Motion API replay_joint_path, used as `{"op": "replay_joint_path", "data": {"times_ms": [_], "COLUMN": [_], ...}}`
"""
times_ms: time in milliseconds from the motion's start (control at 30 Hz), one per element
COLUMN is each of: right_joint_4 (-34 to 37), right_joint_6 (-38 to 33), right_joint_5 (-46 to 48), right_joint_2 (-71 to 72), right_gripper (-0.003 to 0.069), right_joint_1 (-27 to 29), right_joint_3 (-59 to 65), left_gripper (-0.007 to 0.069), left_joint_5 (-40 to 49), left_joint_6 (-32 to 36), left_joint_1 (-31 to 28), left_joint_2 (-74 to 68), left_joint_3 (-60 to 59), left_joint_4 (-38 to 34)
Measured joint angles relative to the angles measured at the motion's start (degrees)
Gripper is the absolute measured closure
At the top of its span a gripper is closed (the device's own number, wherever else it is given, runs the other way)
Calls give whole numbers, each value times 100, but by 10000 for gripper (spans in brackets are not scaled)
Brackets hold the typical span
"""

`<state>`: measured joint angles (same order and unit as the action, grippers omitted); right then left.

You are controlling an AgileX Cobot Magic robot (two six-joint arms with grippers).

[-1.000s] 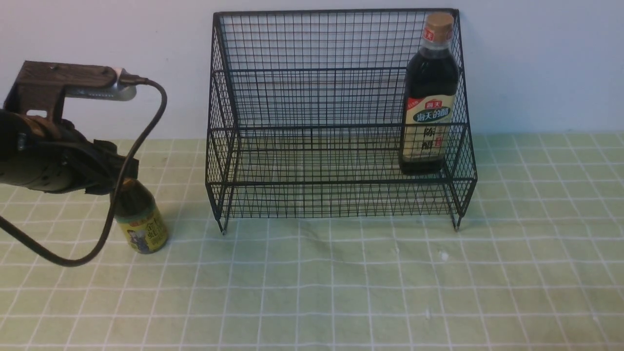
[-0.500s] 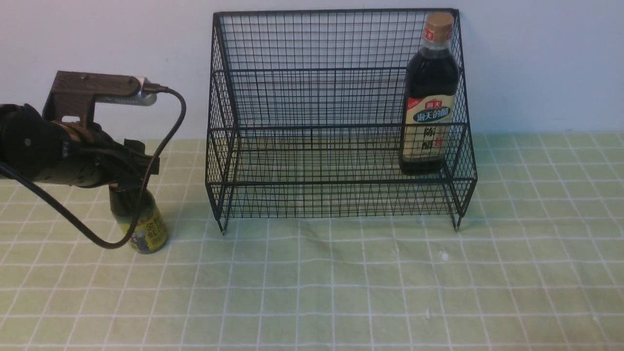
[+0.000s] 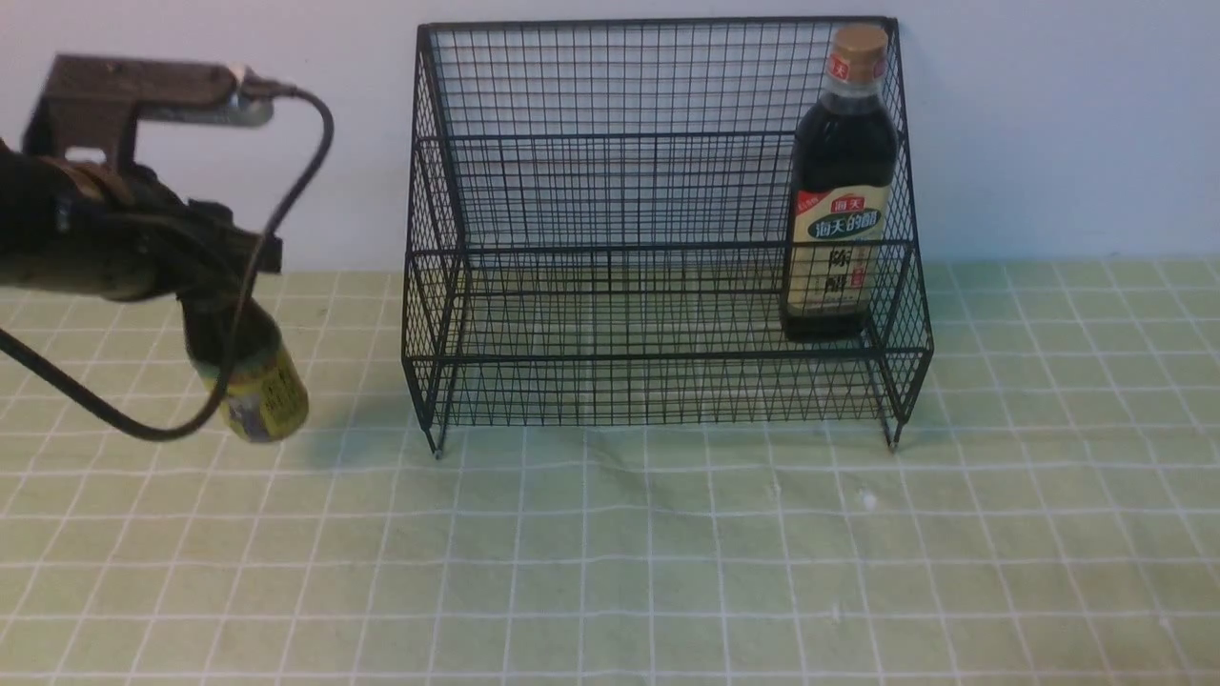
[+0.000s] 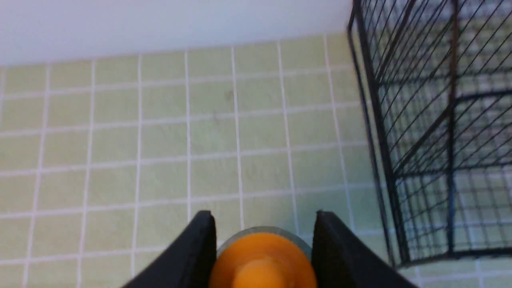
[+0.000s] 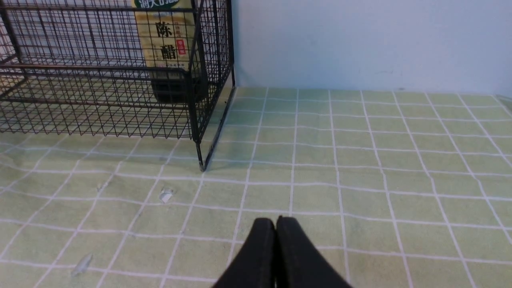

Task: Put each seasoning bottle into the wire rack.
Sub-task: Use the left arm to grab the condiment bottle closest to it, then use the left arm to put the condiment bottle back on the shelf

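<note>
Left gripper (image 3: pixel 221 310) is clamping the short bottle (image 3: pixel 255 395) at its neck: glossy, dark, yellow-labelled, hanging tilted over checked green cloth (image 3: pixel 667 553), left of the black wire rack (image 3: pixel 658 191). The tall bottle (image 3: pixel 839 238) is standing inside, right end. Right gripper (image 5: pixel 276 224) is sitting closed.

Bright even light, soft shadows, wire rack (image 4: pixel 451 160) blurred in left wrist view — front sharp

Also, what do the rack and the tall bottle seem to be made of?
Rack: probably thin metal wire with a matte black coating; the grid is fine and straight. Tall bottle: clear glass or hard plastic, I cannot tell which; it is glossy and dark liquid shows through.
</note>
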<state>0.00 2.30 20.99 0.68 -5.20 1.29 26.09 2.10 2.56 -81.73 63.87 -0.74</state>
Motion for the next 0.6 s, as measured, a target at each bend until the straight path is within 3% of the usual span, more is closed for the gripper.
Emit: {"op": "replay_joint_path", "data": {"times_ms": [233, 400, 600], "right_joint_4": [0, 0, 0], "right_joint_6": [0, 0, 0], "right_joint_5": [0, 0, 0], "right_joint_2": [0, 0, 0], "right_gripper": [671, 671, 671], "right_joint_1": [0, 0, 0], "right_joint_3": [0, 0, 0], "left_gripper": [346, 346, 347], "left_joint_5": [368, 348, 1], "left_joint_6": [-62, -87, -101], "left_joint_1": [336, 1161, 1696], "left_joint_2": [539, 496, -14], "left_joint_3": [1016, 1258, 1266], "left_joint_4": [-197, -328, -339]}}
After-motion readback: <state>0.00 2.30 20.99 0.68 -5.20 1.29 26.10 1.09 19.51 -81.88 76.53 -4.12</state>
